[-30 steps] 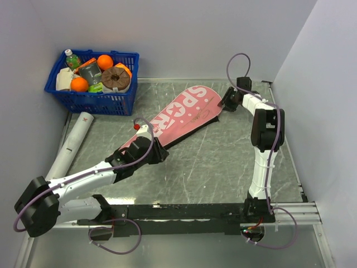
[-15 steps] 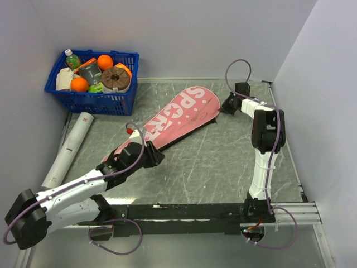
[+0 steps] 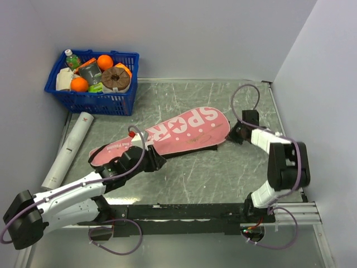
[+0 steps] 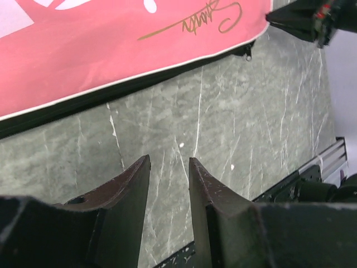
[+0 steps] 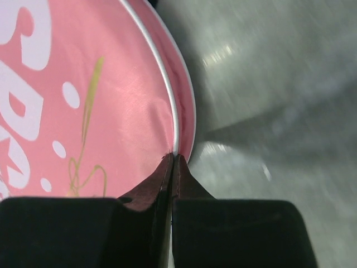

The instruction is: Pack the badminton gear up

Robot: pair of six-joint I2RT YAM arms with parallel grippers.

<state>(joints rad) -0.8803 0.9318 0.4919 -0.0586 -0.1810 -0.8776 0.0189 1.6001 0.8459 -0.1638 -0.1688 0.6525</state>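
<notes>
While the left gripper point(image 4: 169, 164) hangs with fingers apart and nothing between them, the pink racket bag point(image 4: 111, 50) lies flat on the table just ahead of its fingertips, its long axis crosswise to them. At the far wide end, the right gripper point(image 5: 172, 159) is pinched together on the bag's white-piped rim. Left arm is nearer the narrow end. The white tube point(image 3: 68, 149) lies well apart from both grippers.

Racket bag point(image 5: 111, 100): pink cloth, satin sheen, white piping. Bench point(image 4: 251, 128): grey stone-look slab, scratched, semi-glossy. My jaws: dark matt plastic, ridged.
</notes>
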